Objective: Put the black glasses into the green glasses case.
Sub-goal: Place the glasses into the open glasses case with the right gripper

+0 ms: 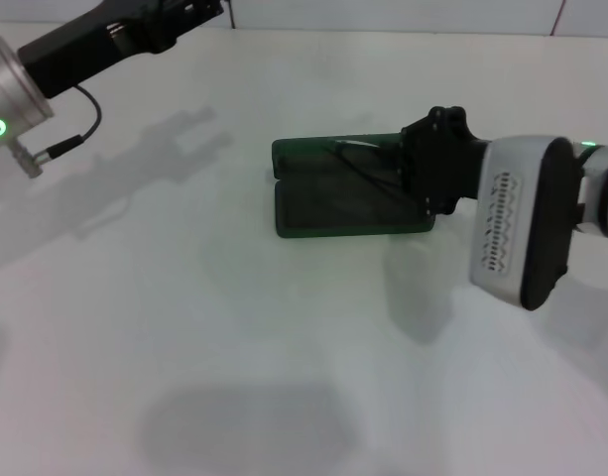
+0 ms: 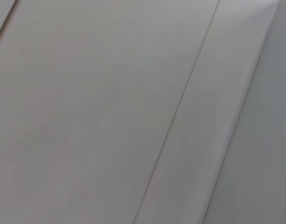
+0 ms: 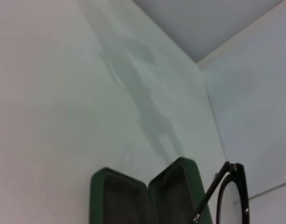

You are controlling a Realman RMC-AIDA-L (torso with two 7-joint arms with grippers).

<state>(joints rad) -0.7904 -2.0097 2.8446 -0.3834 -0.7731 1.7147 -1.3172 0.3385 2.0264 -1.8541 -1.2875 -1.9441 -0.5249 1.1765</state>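
The green glasses case (image 1: 323, 213) lies open at the middle of the white table, both halves showing a dark lining. My right gripper (image 1: 411, 171) hangs over the case's right end, shut on the black glasses (image 1: 358, 162). Their thin temple arms reach left over the far half of the case. In the right wrist view the glasses' frame (image 3: 232, 169) stands close to the camera, just above the open case (image 3: 119, 198). My left gripper (image 1: 199, 12) is raised at the far left of the table, open and empty, well away from the case.
The white table (image 1: 184, 327) runs to a far edge against a pale wall. The left wrist view shows only bare pale panels (image 2: 110, 112). The right arm's grey and white wrist housing (image 1: 522, 223) hangs over the table's right side.
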